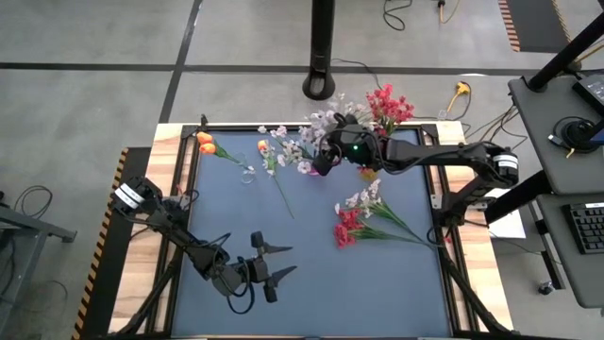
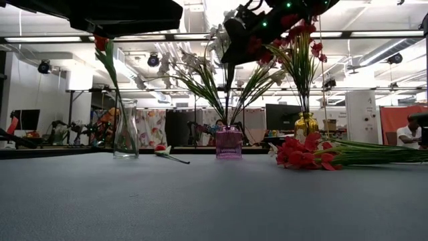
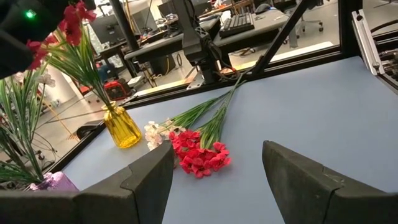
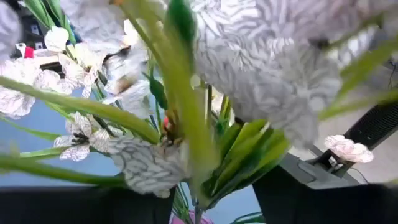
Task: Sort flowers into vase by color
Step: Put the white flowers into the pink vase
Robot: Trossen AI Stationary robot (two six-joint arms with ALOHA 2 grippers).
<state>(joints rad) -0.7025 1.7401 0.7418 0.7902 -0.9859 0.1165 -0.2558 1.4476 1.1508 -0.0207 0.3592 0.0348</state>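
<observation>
Two grippers: the left gripper (image 1: 266, 262) waits part open above the table, while the right gripper (image 1: 326, 161) hovers over the purple vase (image 2: 229, 142), jaws parted around white flowers (image 4: 149, 165). Pulling away carelessly could snag stems and tip it.

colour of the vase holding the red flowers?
Yellow, translucent glass vase; the left wrist view shows it best.

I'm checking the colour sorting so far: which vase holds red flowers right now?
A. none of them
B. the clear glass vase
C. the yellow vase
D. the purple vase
C: the yellow vase has stems topped with red flowers standing in it, while the purple vase holds white sprays and the clear glass vase holds an orange bud.
</observation>
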